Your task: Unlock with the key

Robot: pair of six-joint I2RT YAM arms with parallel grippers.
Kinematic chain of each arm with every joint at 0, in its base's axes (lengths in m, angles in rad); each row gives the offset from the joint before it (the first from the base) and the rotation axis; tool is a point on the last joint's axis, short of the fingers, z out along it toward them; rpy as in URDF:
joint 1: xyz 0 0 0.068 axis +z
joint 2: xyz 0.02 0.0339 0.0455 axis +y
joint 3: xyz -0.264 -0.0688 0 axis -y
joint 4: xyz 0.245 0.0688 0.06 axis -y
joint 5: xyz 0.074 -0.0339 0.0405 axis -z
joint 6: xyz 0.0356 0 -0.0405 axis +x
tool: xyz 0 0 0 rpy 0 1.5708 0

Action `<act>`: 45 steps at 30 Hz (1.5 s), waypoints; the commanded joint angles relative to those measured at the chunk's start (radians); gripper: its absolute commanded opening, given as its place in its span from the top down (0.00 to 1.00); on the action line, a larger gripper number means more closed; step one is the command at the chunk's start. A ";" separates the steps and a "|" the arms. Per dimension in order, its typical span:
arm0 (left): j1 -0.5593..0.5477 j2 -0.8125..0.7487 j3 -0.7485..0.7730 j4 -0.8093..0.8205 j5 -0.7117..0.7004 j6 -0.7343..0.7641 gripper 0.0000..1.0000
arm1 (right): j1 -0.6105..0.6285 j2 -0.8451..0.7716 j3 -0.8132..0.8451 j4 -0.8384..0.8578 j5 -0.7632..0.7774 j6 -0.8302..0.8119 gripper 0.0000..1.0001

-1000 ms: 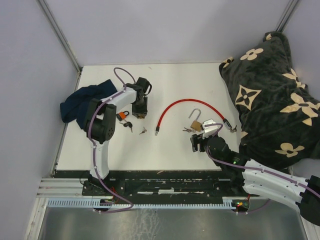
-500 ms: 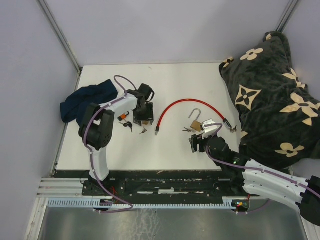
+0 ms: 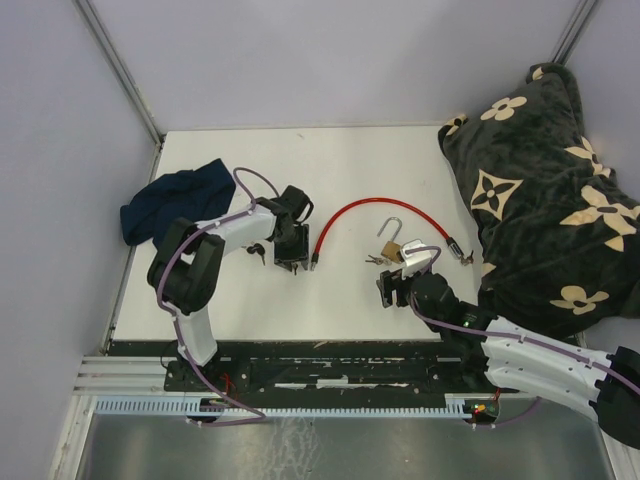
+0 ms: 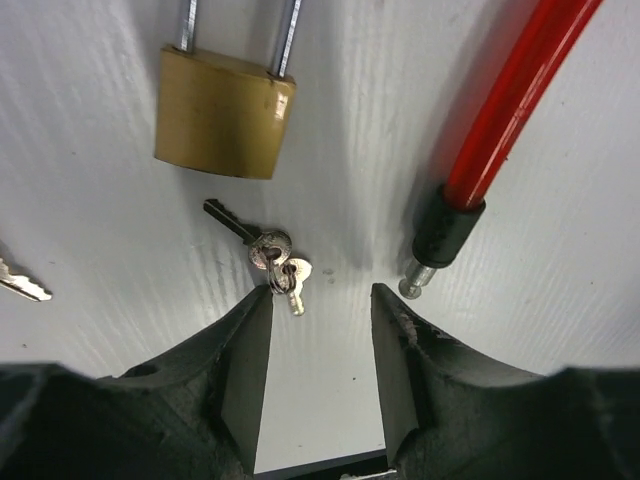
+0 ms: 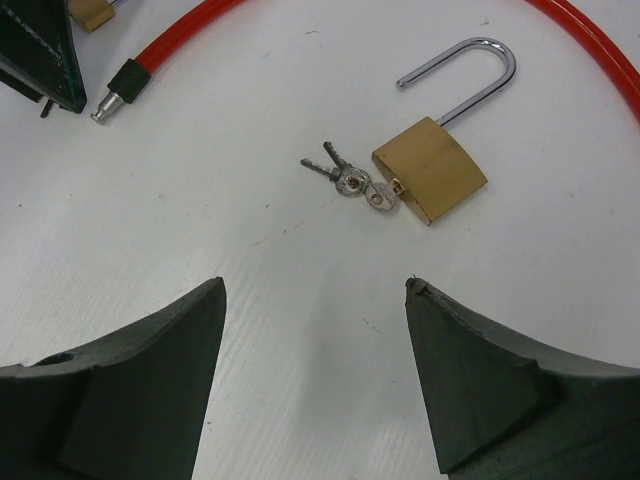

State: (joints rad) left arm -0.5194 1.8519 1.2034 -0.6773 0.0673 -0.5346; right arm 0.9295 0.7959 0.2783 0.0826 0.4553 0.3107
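Near the front of the white table [image 3: 330, 160], at about 5 o'clock, the right hand [image 5: 315, 300] hovers with its fingers spread wide and nothing between them. Directly ahead of it, at 1 o'clock in its wrist view, lies the open padlock [image 5: 430, 170], a brass one with its shackle swung free. A bunch of keys [image 5: 345, 180] touches the padlock's lower face. Whether one key sits in the keyhole cannot be told.

Close to the table's middle, slightly toward 9 o'clock, the left hand [image 4: 320, 300] points down at the surface. Its fingers are parted and grip nothing. A second bunch of keys [image 4: 275, 262] lies flat on the table just beyond the gap between them. Past those keys, at 11 o'clock in the left wrist view, rests a second padlock [image 4: 225, 115], also brass, with both shackle legs meeting its body. A loose key [image 4: 20, 283] shows at the 9 o'clock edge of that view.

A red cable [image 3: 370, 208] arcs across the table between the two hands. Its black-capped end, with a metal tip, lies just beside the left hand at 3 o'clock.

A blue cloth [image 3: 170, 205] is bunched at the table's 9 o'clock edge. A dark flower-patterned blanket [image 3: 545, 190] is heaped at 2 o'clock.
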 commanded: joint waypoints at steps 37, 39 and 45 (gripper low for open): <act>-0.030 -0.283 -0.139 0.214 0.017 -0.002 0.97 | 0.005 0.089 0.119 0.067 -0.112 0.022 0.18; -0.030 -0.320 -0.157 0.263 0.062 0.001 0.97 | 0.006 0.111 0.136 0.083 -0.138 0.016 0.18; -0.029 -0.402 -0.211 0.383 0.187 -0.033 0.97 | 0.005 0.149 0.172 0.133 -0.186 -0.008 0.17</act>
State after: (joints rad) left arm -0.5468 1.5089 1.0233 -0.4313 0.1390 -0.5354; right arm 0.9295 0.9375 0.4000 0.1284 0.3096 0.3168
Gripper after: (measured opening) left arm 0.044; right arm 0.825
